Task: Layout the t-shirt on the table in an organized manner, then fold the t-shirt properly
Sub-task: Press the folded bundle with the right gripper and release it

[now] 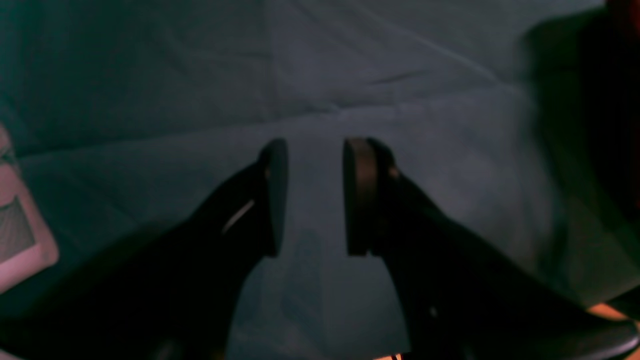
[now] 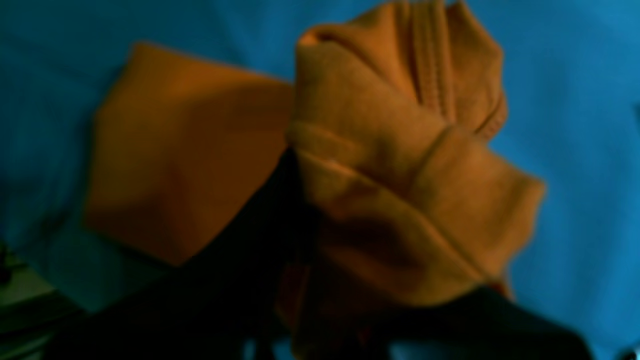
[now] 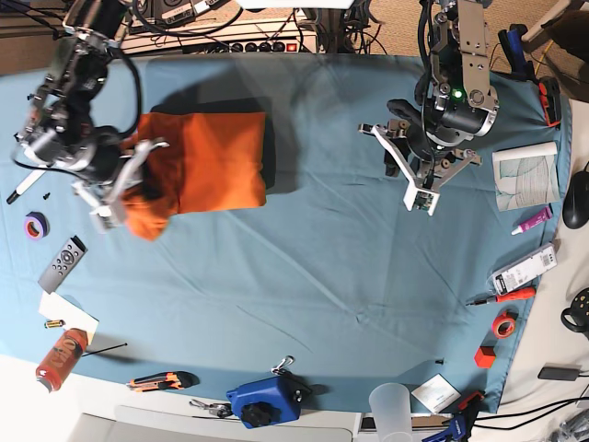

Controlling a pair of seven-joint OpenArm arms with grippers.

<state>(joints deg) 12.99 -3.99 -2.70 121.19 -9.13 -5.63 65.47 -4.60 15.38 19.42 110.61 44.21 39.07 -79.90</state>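
The orange t-shirt (image 3: 216, 158) lies folded into a rectangle at the back left of the teal table (image 3: 331, 276). Its near-left end is bunched up and lifted. My right gripper (image 3: 127, 184) is shut on that bunch. In the right wrist view, folds and a hem of the t-shirt (image 2: 400, 150) wrap over the dark fingers (image 2: 270, 215) and hide their tips. My left gripper (image 3: 419, 177) hovers over bare table at the right, away from the shirt. It is open in its wrist view (image 1: 315, 195), with nothing between the pads (image 1: 357, 195).
A remote (image 3: 63, 262), a purple tape roll (image 3: 37, 225) and an orange bottle (image 3: 60, 357) lie along the left edge. A blue tool (image 3: 262, 402) and a clear cup (image 3: 391, 402) stand at the front. Paper (image 3: 526, 175), a screwdriver (image 3: 502, 296) and red tape (image 3: 503, 324) line the right side.
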